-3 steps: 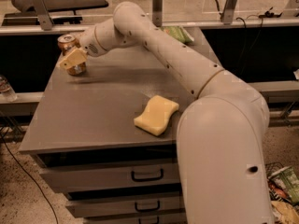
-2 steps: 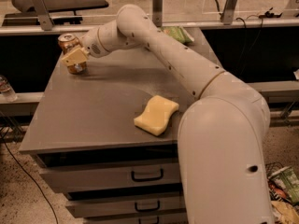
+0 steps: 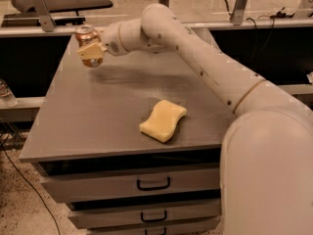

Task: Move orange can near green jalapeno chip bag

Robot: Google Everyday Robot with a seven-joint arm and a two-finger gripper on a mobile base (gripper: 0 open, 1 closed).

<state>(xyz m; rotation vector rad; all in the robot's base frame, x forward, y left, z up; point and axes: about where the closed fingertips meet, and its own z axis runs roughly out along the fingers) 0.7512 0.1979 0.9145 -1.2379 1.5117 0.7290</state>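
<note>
Your gripper (image 3: 90, 53) is clamped on the orange can (image 3: 86, 34) by the table's (image 3: 58, 111) far-left corner. Bare tabletop lies right of the fingers, up to the sponge (image 3: 163, 120).

The gripper (image 3: 90, 52) is at the table's (image 3: 98, 116) far left corner, clasped on the orange can (image 3: 86, 34). One pale finger (image 3: 93, 49) crosses the can's front and covers the middle of its label; the other finger is out of sight behind the can. The arm (image 3: 195, 48) hides the table's far right edge. The robot's body (image 3: 269, 180) is cut off by the right and bottom edges, and the lowest drawer (image 3: 146, 227) by the bottom edge. A clear object (image 3: 4, 93) is cut off at the left, with too little showing to name it.
</note>
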